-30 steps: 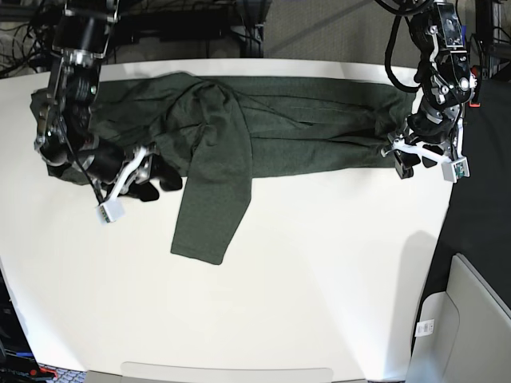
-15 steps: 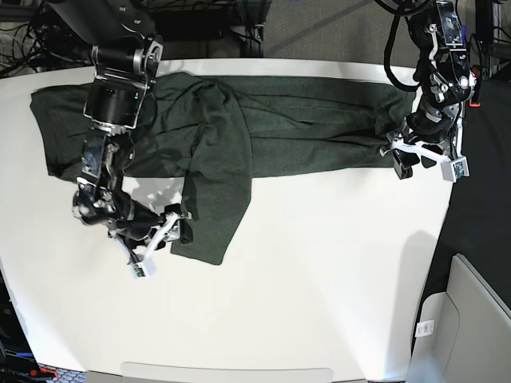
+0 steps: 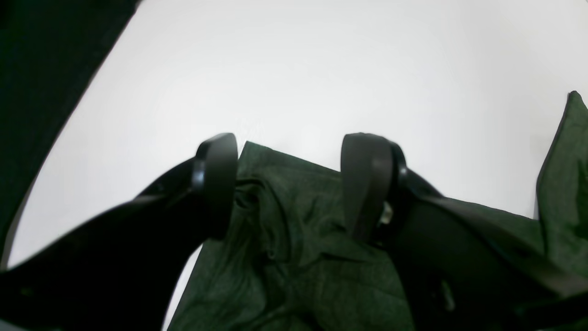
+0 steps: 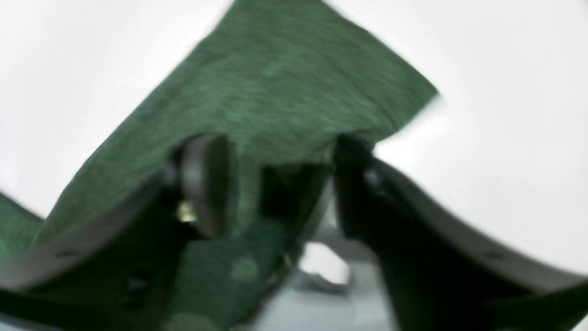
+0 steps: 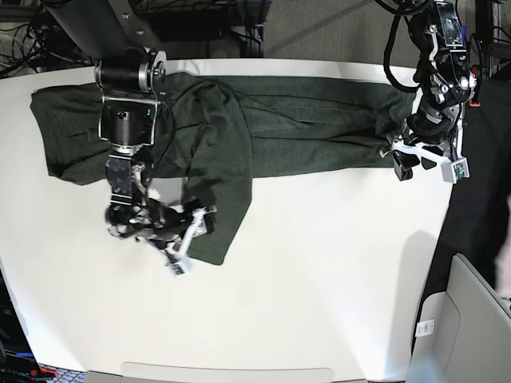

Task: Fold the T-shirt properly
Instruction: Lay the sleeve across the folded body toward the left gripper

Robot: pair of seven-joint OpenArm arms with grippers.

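The dark olive-green T-shirt (image 5: 311, 128) lies flat across the far part of the white table (image 5: 319, 279). One long sleeve (image 5: 219, 183) is folded down toward the front. My right gripper (image 5: 194, 230) is at the sleeve's lower end. In the right wrist view it (image 4: 280, 184) is open, and the blurred sleeve end (image 4: 285, 82) lies between and past the fingers. My left gripper (image 5: 405, 158) is at the shirt's lower right corner. In the left wrist view it (image 3: 291, 184) is open, with the fingers standing on either side of the wrinkled shirt corner (image 3: 285, 220).
The table's right edge runs close to my left gripper, with dark floor (image 5: 479, 223) beyond it. A grey bin (image 5: 463, 327) stands at the bottom right. Cables and stands (image 5: 200, 24) lie behind the table's far edge.
My right arm has swung from the shirt's left side forward and to the right, to the end of the folded-down sleeve. My left gripper has stayed at the shirt's right corner.
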